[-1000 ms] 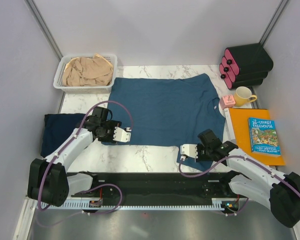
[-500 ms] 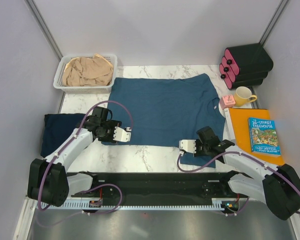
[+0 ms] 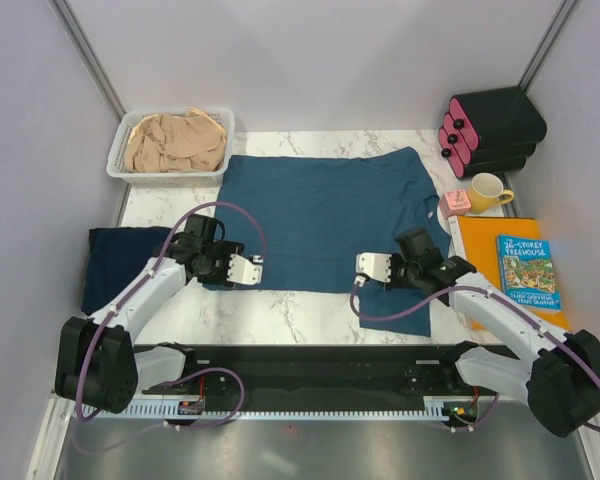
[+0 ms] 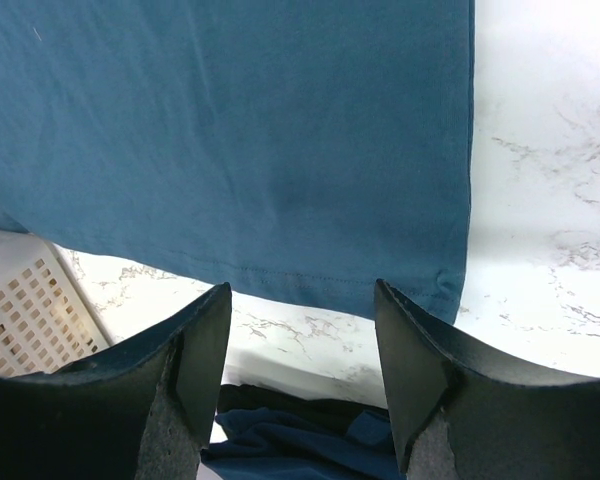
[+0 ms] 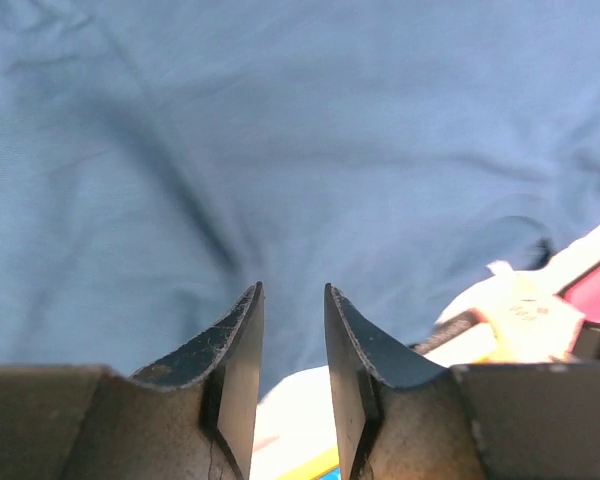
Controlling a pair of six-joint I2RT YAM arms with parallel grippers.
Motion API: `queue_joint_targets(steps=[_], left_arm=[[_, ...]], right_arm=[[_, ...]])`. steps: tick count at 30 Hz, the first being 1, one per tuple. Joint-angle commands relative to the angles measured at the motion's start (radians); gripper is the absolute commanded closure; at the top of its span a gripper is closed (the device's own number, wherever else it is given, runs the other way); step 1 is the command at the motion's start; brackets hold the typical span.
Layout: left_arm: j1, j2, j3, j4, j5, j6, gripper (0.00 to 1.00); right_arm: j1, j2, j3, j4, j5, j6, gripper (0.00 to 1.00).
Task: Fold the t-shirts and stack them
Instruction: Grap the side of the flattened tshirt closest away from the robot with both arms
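Teal-blue t-shirt lies spread flat across the middle of the marble table, collar to the right and hem to the left, with no fold visible in it yet. The left gripper hangs at the near hem corner, jaws wide apart and empty. The right gripper sits low over the fabric by the near sleeve, its jaws parted a little with nothing between them. A navy t-shirt rests in a compact dark bundle at the table's left edge, apparently already dealt with. A beige t-shirt is crumpled in the white basket at the far left. By this showing, roughly two shirts remain to fold, and no stack has been made.
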Motion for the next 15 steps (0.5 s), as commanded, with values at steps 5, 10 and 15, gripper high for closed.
queue_joint_targets(steps=[5, 10, 15], left_arm=[[-0.005, -0.008, 0.004, 0.034, 0.033, -0.016, 0.34], [-0.005, -0.003, 0.013, 0.038, 0.025, -0.010, 0.34], [-0.005, -0.002, 0.022, 0.037, 0.016, -0.007, 0.34]], right_arm=[[-0.003, -0.045, 0.162, -0.396, -0.168, -0.095, 0.61], [0.002, -0.025, 0.170, -0.615, -0.248, -0.200, 0.59], [0.010, -0.027, 0.105, -0.626, -0.233, -0.256, 0.55]])
